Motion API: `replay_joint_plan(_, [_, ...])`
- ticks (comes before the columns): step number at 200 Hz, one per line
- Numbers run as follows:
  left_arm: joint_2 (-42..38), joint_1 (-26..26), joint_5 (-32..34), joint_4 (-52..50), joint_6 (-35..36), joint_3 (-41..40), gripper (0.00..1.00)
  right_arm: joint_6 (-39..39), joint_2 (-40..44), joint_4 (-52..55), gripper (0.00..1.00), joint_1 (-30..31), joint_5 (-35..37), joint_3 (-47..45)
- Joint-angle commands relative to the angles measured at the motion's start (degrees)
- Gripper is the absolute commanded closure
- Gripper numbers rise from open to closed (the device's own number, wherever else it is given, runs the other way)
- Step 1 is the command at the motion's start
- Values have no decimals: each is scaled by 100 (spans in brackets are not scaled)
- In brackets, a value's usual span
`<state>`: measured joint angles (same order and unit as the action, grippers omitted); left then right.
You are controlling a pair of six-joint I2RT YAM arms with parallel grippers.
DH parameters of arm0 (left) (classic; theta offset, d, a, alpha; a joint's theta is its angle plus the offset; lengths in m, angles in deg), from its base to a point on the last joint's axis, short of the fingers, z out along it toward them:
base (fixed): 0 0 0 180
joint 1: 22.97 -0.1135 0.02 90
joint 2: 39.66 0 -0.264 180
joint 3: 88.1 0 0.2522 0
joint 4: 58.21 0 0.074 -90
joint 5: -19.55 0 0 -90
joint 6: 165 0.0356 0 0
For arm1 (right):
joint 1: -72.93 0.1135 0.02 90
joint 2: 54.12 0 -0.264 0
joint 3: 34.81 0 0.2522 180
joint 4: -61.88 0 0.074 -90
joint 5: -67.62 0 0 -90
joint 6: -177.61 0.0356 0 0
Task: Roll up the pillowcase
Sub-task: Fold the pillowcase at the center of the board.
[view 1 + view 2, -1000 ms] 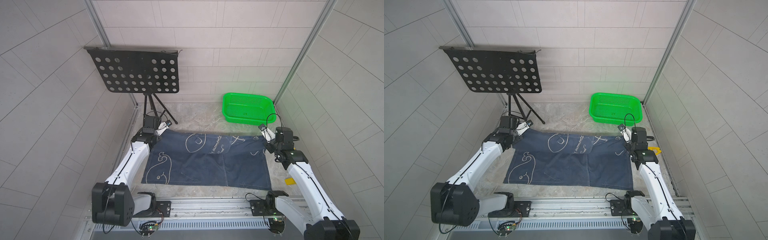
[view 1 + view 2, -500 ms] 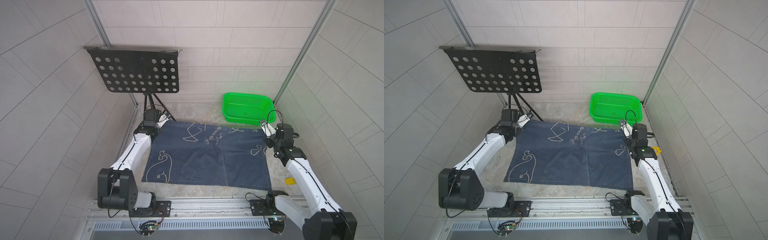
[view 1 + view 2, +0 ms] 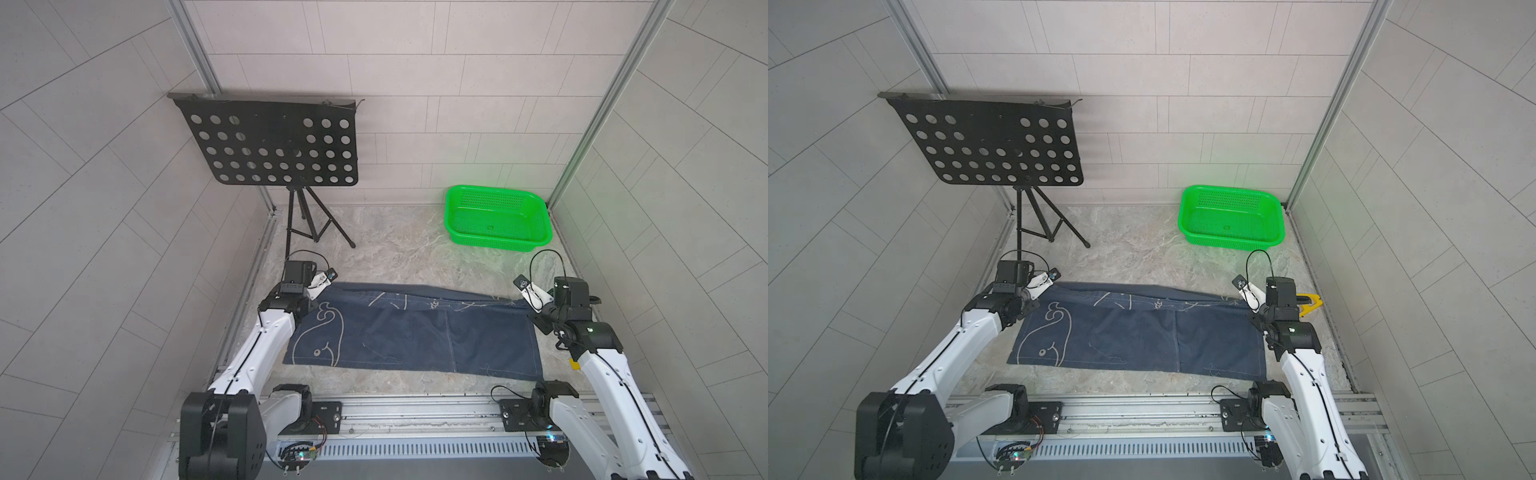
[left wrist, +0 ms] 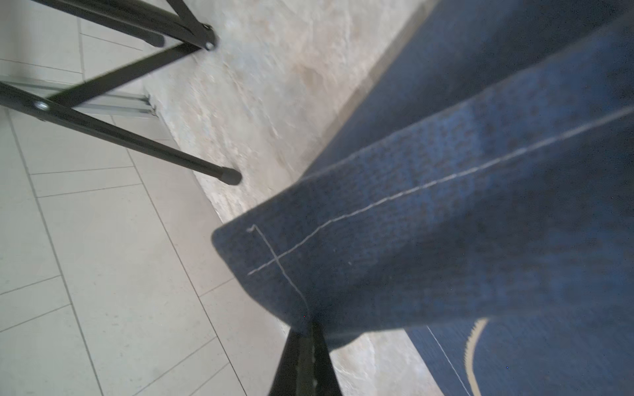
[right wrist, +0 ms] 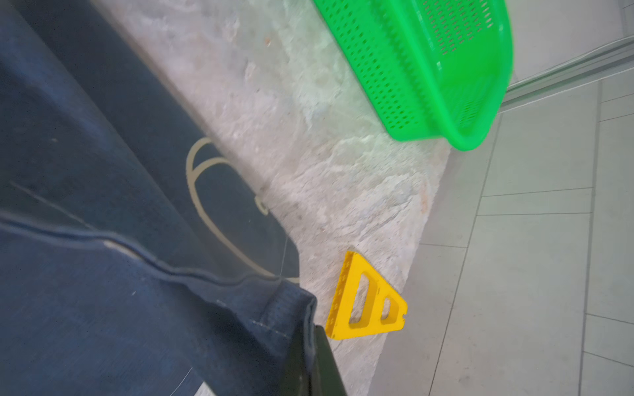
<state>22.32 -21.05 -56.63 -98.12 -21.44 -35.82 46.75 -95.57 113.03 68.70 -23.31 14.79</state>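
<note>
1. Black perforated sheet metal on a tripod, the music stand (image 3: 274, 145), is what we meet first. It stands beyond the far left corner of the dark navy rectangular cloth pillowcase (image 3: 415, 336) with pale whale outlines, and clear of it.
2. At that far left corner we see the left gripper (image 4: 303, 331) pinched tight on the pillowcase's stitched corner, which is raised off the surface.
3. The pillowcase lies across the grey stone-patterned tabletop (image 3: 395, 253) between the two arms. Its near part is flat. Its far edge is turned over toward the near side, forming a long band stretched between the two grippers.
4. Beyond the pillowcase's far right part, well apart from it, we find the bright green perforated plastic basket (image 3: 494, 189).
5. At the far right corner the right gripper (image 5: 310, 334) is clamped on the pillowcase's hem, which is also lifted.
6. Near the pillowcase's right edge we see a small yellow triangular plastic piece (image 5: 367, 301) with cut-outs, lying flat and apart from the cloth.
</note>
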Motion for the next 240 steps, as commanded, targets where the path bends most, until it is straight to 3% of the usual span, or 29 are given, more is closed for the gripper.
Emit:
replay_joint_plan(1, [-399, -75, 240, -555, 132, -282, 100, -118, 226, 812, 100, 38, 171, -194])
replay_joint_plan(60, [-819, -89, 213, -867, 249, -618, 100, -83, 624, 1221, 100, 122, 536, -401])
replay_joint_plan(135, [-1104, -91, 239, -1623, 389, -428, 100, -23, 716, 1890, 100, 278, 394, 135])
replay_joint_plan(240, [-1113, -106, 265, -1823, 342, -392, 100, 201, 850, 2322, 100, 354, 409, 312])
